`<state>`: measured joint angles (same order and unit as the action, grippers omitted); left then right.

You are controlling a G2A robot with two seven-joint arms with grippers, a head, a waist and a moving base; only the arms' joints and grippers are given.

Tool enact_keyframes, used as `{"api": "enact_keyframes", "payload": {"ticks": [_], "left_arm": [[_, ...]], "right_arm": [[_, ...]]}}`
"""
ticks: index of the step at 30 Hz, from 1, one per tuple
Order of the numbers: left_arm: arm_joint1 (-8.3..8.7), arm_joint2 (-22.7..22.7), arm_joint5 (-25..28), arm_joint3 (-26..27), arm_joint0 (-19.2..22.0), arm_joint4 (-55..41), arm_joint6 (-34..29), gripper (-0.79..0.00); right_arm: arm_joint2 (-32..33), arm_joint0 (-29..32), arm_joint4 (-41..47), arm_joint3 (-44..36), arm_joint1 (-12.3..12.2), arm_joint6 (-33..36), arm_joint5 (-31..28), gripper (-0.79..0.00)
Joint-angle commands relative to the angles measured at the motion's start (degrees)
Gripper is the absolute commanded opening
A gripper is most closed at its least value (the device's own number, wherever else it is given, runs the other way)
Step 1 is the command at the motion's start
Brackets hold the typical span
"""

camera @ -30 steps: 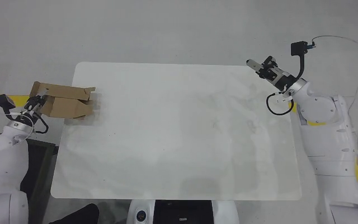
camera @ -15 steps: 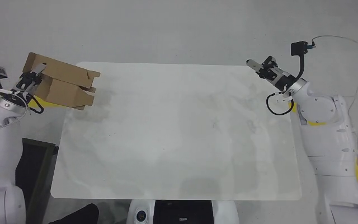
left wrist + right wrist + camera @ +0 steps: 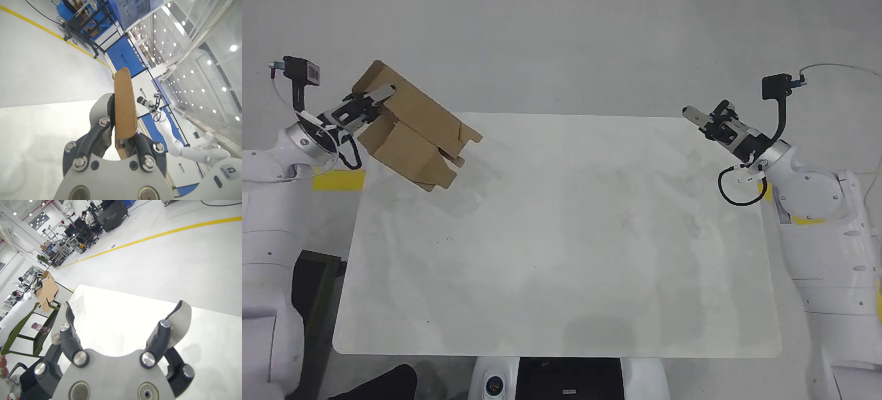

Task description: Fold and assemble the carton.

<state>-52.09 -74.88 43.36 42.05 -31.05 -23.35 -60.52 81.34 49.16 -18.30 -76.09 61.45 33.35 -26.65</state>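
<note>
Top view: the left gripper [image 3: 364, 103] is clamped on one end of the carton [image 3: 414, 128], which is collapsed, not yet squared, and tilted over the far left corner of the table [image 3: 562, 260]. From the shadow beneath, you can judge it clear of the surface. The right gripper [image 3: 700, 114] sits at the far right corner, well apart from the carton, holding nothing. Left wrist view: the carton [image 3: 123, 94] shows edge-on, pinched between the fingers [image 3: 100, 115] close to its end, so the grip is narrow and most of the cardboard hangs free beyond it. Expect the free end to swing, so carry it slowly and keep the pinch tight. Right wrist view: the right gripper [image 3: 123, 308] is spread wide over bare table [image 3: 217, 332], with the carton [image 3: 47, 291] far off across it. Step in hand, as judged: bringing the carton into the shared work area. Aim for mid-table, where both arms can reach. Set a long edge down first, so the table steadies it. Present a free panel toward the right gripper, so it can pull the sleeve open.
</note>
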Motion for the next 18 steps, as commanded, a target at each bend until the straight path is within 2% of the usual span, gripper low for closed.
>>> {"api": "enact_keyframes", "payload": {"ticks": [1,10,18], "left_arm": [[-0.71,2.29,0.11,1.14,0.83,0.70,-0.28,-0.785],[-3.78,12.48,1.22,6.86,3.37,5.40,0.82,-0.785],[-5.36,19.34,2.48,12.84,3.35,9.27,2.09,-0.785]], "right_arm": [[0.00,0.00,0.00,0.00,0.00,0.00,0.00,0.000],[0.00,0.00,0.00,0.00,0.00,0.00,0.00,0.000],[0.00,0.00,0.00,0.00,0.00,0.00,0.00,0.000]]}}
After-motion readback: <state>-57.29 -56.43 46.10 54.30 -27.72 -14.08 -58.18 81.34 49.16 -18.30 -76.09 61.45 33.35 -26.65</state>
